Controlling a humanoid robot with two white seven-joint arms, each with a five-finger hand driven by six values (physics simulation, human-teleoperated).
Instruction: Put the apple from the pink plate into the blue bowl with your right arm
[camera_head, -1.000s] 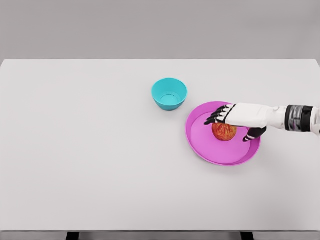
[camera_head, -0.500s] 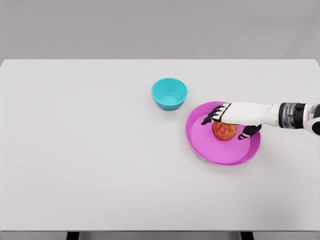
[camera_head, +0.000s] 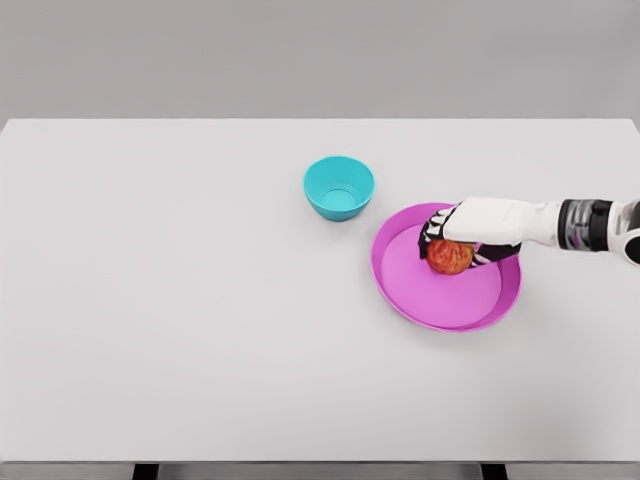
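Apple, round and red-orange (camera_head: 449, 258), is enclosed by the curled fingers of the white right hand (camera_head: 462, 238) over the round pink plate (camera_head: 440, 300), near the small blue bowl (camera_head: 339, 187) on the white desk (camera_head: 180, 300).

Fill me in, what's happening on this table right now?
The right hand has its fingers curled around the apple, which sits over the pink plate; whether it has lifted clear of the plate cannot be told. The blue bowl stands apart from the plate, up and to its left in the picture, with nothing visible in it. Nothing has gone into it yet. The left arm is out of view.
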